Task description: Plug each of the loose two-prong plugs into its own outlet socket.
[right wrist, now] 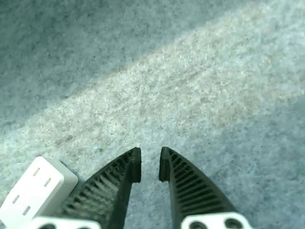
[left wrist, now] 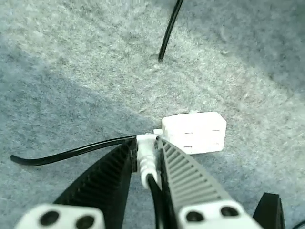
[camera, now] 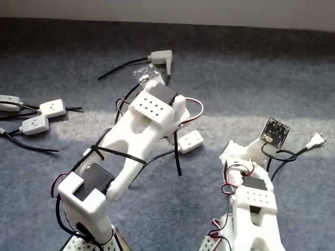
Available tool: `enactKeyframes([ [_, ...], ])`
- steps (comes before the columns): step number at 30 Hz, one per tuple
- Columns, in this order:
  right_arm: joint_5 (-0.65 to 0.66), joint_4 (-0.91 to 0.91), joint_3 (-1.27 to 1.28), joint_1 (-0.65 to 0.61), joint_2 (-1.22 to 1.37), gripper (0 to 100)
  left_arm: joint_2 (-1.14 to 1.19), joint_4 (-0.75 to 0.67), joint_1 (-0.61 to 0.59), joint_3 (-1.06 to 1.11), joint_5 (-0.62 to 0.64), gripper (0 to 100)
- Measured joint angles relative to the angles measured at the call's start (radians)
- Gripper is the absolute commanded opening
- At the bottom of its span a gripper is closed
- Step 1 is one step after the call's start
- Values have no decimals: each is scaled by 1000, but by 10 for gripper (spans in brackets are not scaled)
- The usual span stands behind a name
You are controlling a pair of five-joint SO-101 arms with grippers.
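Observation:
My left gripper [left wrist: 148, 144] is shut on a white two-prong plug [left wrist: 145, 155] whose black cord runs back between the fingers. The plug's front end is above the cord end of a small white outlet socket [left wrist: 194, 132] lying on the grey carpet; I cannot see the prongs. In the high view that socket [camera: 190, 141] lies just right of the left arm's wrist [camera: 154, 107]. My right gripper [right wrist: 150, 164] hovers over bare carpet, slightly open with nothing between its fingers, the same socket [right wrist: 33, 191] beside it. Another loose plug [camera: 315, 139] lies at the far right.
Three more white sockets [camera: 52, 107] [camera: 35, 124] [camera: 8, 102] with black cords lie at the left edge. A white socket with a black cord and a plug already in it rests at the back. Loose black cord ends [left wrist: 162, 56] trail near the socket. A wall edge runs along the back.

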Motion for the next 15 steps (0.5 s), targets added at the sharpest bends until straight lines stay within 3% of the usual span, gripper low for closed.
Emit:
enactKeyframes([
  [9, 0, 0, 0, -25, 0, 84, 5, -104, 3, -75, 44, 6],
  [15, 0, 0, 0, -26, 0, 84, 5, -209, 72, 6, 3, 6],
])
